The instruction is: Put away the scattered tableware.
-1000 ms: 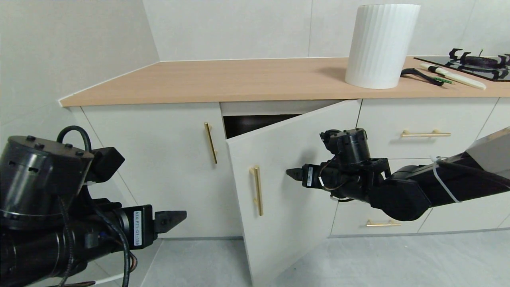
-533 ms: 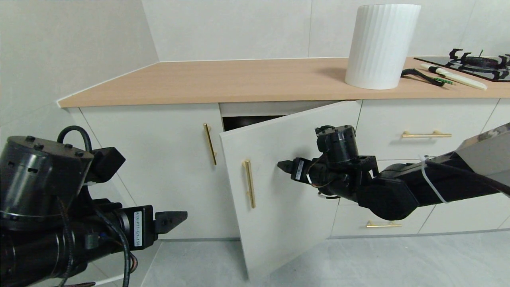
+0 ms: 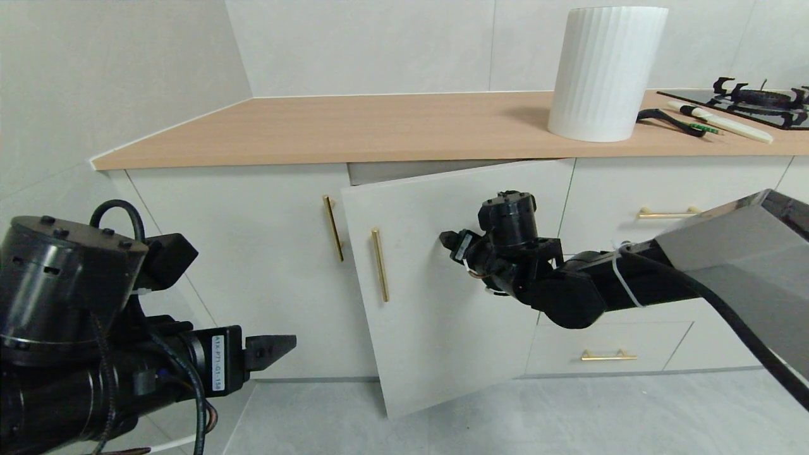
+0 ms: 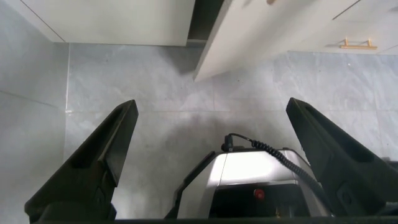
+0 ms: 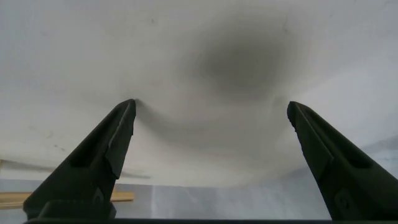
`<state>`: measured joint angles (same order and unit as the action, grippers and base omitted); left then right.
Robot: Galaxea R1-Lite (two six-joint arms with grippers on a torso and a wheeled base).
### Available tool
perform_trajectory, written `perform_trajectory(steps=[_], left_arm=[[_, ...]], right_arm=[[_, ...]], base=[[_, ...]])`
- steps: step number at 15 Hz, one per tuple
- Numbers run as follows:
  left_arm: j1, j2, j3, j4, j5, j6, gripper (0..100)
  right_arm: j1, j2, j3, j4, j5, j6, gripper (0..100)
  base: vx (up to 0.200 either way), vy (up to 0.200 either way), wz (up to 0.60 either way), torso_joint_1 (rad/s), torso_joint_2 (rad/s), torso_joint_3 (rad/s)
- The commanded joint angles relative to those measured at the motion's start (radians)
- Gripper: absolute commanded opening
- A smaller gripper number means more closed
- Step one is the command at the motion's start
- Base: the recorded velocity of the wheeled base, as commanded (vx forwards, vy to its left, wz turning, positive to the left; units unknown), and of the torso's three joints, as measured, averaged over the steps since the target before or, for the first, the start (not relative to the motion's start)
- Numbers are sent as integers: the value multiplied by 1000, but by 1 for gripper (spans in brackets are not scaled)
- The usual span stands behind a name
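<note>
- The right gripper (image 3: 446, 241) stands spread, nothing between its fingers; its tips are against the face of the cabinet door (image 3: 436, 328), so it pushes rather than grips.
- Over the last second this gripper has travelled forward and upward with the door, staying pressed to the panel.
- The door in front of it has swung from well ajar to partly ajar. The dark opening along its top edge has narrowed to a thin sliver.
- The brass door handle (image 3: 379, 265), just beyond the fingertips towards the robot's left, has closed in on the neighbouring door's handle.
- Well above the gripper and to the robot's right, the tableware lies on the countertop (image 3: 347, 129): a black-handled utensil (image 3: 663, 117) and a white-handled utensil (image 3: 727, 126), between the white ribbed container (image 3: 603, 72) and the stove (image 3: 758, 98). Neither has moved.
- The left gripper (image 4: 212, 106) hangs low over the floor, fingers wide apart and empty, unchanged.
- Judgement: the closing push is still under way, and the utensils on the counter remain to be put away, so the task looks incomplete.
</note>
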<state>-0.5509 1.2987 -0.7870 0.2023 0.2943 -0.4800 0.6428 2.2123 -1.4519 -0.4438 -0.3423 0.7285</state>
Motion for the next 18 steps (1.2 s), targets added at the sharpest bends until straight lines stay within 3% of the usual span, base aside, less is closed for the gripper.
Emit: perform_trajectory(steps=[1, 18], left_arm=[[0, 2, 0, 0, 0, 0, 100], [0, 8, 2, 0, -1, -2, 100]], right_arm=[[-20, 36, -41, 1, -17, 8, 100], [-81, 170, -239, 8, -185, 22, 100]], base=[[0, 0, 0, 0, 0, 0], [0, 0, 0, 0, 0, 0]])
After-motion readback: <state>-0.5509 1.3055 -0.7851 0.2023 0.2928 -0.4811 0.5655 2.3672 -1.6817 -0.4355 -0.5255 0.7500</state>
